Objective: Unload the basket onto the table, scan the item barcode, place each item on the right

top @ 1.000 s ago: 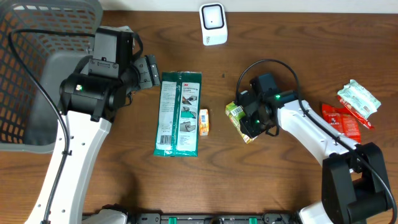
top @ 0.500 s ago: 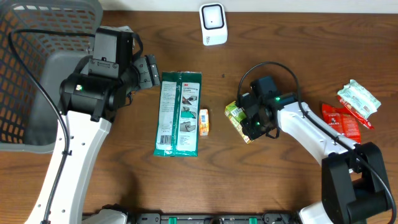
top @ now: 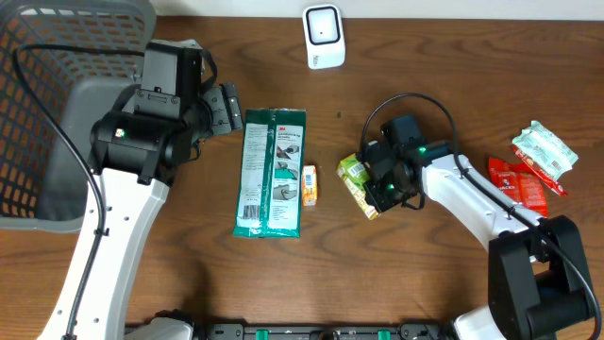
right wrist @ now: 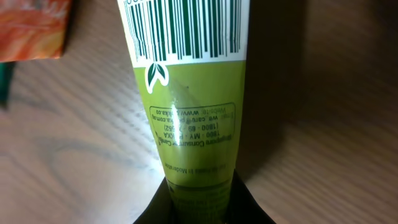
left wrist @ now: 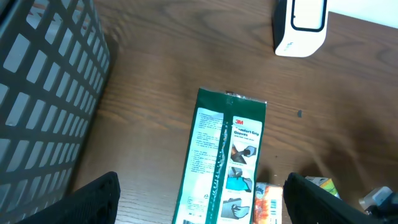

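Right gripper [top: 376,182] pinches the green packet [right wrist: 186,93] right of the glove pack [top: 271,172]; left gripper [top: 230,109], spread wide, hangs left of it.

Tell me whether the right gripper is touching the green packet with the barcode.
Touching. The right wrist view shows the green packet pinched at its narrow end between the two dark fingers of the right gripper.

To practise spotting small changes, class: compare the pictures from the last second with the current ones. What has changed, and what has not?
The right gripper closed its jaws on the end of the green packet, and the packet seems to have shifted slightly leftward. The left gripper stayed open and in place. The glove pack, small orange box, scanner and basket did not move.
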Available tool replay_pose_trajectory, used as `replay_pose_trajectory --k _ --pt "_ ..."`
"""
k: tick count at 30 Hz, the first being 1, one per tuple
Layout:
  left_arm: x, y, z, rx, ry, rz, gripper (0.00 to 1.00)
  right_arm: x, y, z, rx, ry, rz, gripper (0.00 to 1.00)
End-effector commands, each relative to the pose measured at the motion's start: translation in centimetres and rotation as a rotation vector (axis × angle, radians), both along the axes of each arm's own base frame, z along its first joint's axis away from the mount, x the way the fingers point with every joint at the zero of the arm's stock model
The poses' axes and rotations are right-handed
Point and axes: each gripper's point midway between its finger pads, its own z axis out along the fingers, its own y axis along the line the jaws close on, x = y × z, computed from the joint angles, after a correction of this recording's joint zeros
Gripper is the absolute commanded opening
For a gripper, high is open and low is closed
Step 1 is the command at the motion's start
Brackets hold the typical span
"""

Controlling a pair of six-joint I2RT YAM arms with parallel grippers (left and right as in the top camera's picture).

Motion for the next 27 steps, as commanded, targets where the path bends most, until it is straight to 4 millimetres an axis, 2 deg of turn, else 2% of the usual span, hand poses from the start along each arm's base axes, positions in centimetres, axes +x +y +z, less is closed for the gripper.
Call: replay_pose_trajectory --k 1,3,4,6,13,14,16,18,21,25,27 --pt "0.1 0.2 0.1 0.003 -0.001 0.009 0.85 0.8 1.8 2.9 0.142 -0.019 -0.010 0.04" --pt "0.1 0.2 0.1 0.003 -0.001 0.009 0.84 1.0 2.2 4.5 0.207 -0.035 -0.015 0.03" --pt "0.1 0.2 0.1 0.003 -0.001 0.009 0.84 1.3 2.4 6.4 0.281 -0.056 -0.023 0.02" --pt "0.2 0.2 0.1 0.002 -0.004 0.009 0.85 1.6 2.4 8.5 0.362 -0.085 -0.033 0.02" --pt "0.7 -0.1 0.6 -0.012 -0.031 0.002 0.85 1.8 1.2 16.2 0.675 -0.183 -0.065 0.02" --pt "0.7 -0.9 0.8 -0.048 -0.036 -0.028 0.85 1.7 1.0 17.2 0.724 -0.192 -0.065 0.02" --pt "0.3 -4.0 1.3 -0.177 -0.028 -0.153 0.82 1.8 0.5 18.7 0.800 -0.206 -0.065 0.02" --pt "-1.0 -8.2 2.4 -0.334 -0.023 -0.370 0.83 2.0 0.0 19.9 0.871 -0.223 -0.065 0.02" --pt "-3.0 -12.6 4.5 -0.530 -0.023 -0.618 0.82 1.9 -0.4 22.6 1.020 -0.258 -0.010 0.02" --pt "-4.4 -14.7 5.8 -0.642 -0.017 -0.742 0.83 0.8 -0.1 26.5 1.212 -0.292 0.128 0.03" --pt "-4.9 -15.3 6.1 -0.661 -0.016 -0.772 0.83 1.0 -0.1 27.2 1.232 -0.284 0.139 0.03"
